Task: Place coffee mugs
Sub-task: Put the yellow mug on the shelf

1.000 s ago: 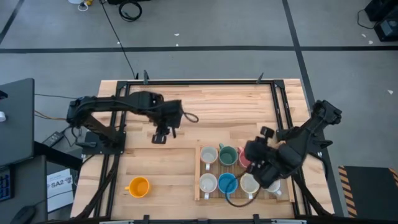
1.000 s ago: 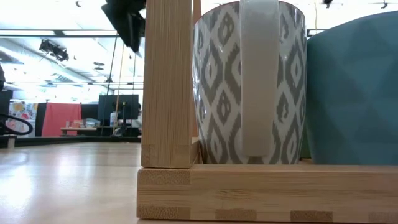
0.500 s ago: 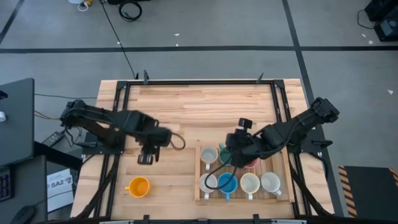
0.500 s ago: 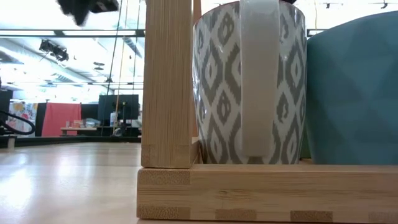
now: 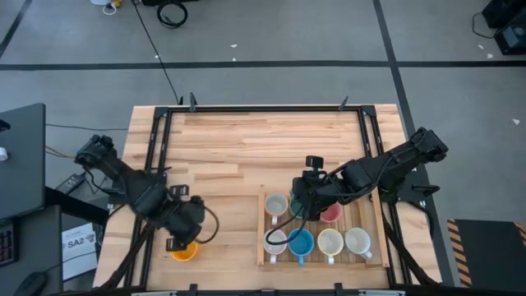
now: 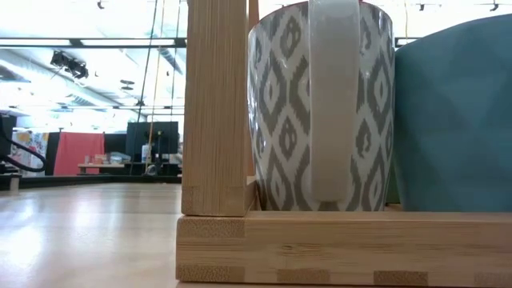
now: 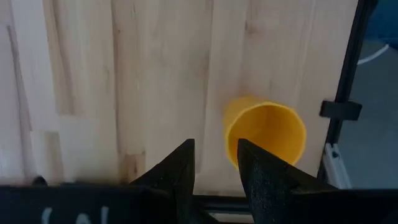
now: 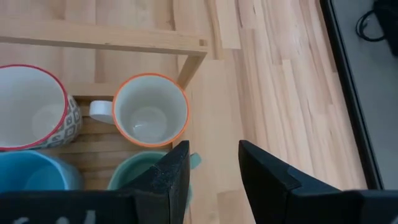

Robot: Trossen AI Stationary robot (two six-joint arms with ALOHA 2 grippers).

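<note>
Wooden table holds a bamboo tray packed with coffee mugs. One orange mug sits alone off to the side, left gripper hovering over it, jaws apart. Right gripper hangs over the tray, jaws apart, empty.

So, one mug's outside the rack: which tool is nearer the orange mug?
Left. The left tool hovers right above the orange mug; the right tool is over the rack.

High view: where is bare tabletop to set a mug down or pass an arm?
Bare wood spans the far half of the table, between the back rail and the tray. A narrower bare strip lies between the orange mug and the tray. Crowded: the tray, holding mugs, under the right tool.
</note>
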